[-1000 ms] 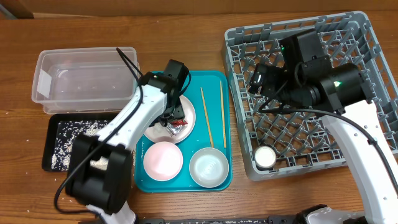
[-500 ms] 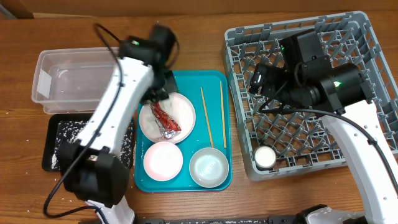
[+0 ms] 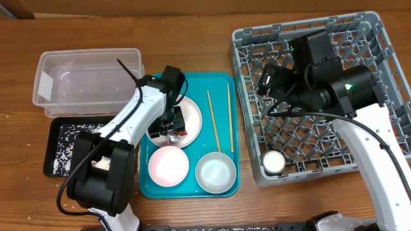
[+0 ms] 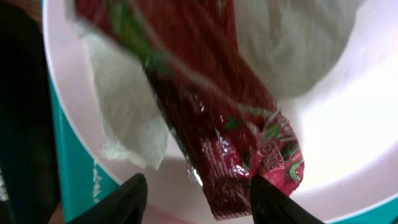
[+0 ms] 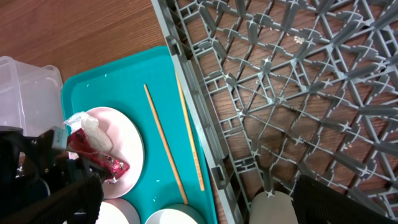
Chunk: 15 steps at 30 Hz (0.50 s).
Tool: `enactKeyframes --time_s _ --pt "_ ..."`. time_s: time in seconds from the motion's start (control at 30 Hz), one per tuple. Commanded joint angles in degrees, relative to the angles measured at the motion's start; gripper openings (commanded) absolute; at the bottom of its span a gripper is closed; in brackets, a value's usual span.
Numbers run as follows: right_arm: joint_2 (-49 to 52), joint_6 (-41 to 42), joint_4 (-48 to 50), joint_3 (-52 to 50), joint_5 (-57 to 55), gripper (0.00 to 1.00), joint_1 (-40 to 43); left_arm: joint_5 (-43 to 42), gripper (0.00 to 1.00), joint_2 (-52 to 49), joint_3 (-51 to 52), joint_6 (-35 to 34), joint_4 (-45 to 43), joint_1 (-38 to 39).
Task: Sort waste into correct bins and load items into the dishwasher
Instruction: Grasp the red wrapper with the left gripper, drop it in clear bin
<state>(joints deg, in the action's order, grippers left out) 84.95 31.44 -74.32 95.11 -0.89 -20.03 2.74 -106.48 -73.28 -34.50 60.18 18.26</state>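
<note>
The red-and-silver wrapper [image 3: 178,132] lies on a crumpled white napkin [image 4: 124,118] on the round white plate [image 3: 194,119] in the teal tray. My left gripper [image 3: 172,126] is low over the plate. In the left wrist view it is open [image 4: 200,198], its right finger over the wrapper's [image 4: 217,124] near end. My right gripper [image 3: 266,82] hovers open and empty over the grey dish rack [image 3: 308,149]. A small white cup [image 3: 274,160] stands in the rack's front-left corner. Two chopsticks [image 3: 214,119] lie on the teal tray.
The clear tub [image 3: 87,80] stands at the back left. The black tray [image 3: 64,149] with rice grains is in front of it. The teal tray [image 3: 221,86] also holds a pink plate [image 3: 168,163] and a white bowl [image 3: 215,172]. The right wrist view shows the plate [image 5: 127,146], chopsticks [image 5: 165,146] and cup [image 5: 273,208].
My left arm swung up toward the tub, leaving the wrapper on the plate, then came back down over the wrapper. The right arm has not moved.
</note>
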Motion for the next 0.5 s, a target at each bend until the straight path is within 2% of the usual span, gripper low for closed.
enactKeyframes --time_s 0.0,0.03,0.3,0.47 --pt "0.04 -0.17 0.31 0.85 -0.59 1.00 -0.15 -0.87 0.15 0.42 1.22 -0.42 -3.28 -0.20" --pt "0.04 -0.17 0.28 0.85 -0.59 1.00 -0.15 -1.11 0.04 0.42 1.09 -0.42 -3.26 -0.20" --pt "0.04 -0.17 0.33 0.85 -0.61 1.00 -0.15 -4.63 0.04 0.70 0.33 -0.17 -0.37 -0.28" --pt "0.04 -0.17 0.31 0.85 -0.59 1.00 -0.15 -5.49 0.04 5.81 -5.35 -0.20 4.02 -0.37"
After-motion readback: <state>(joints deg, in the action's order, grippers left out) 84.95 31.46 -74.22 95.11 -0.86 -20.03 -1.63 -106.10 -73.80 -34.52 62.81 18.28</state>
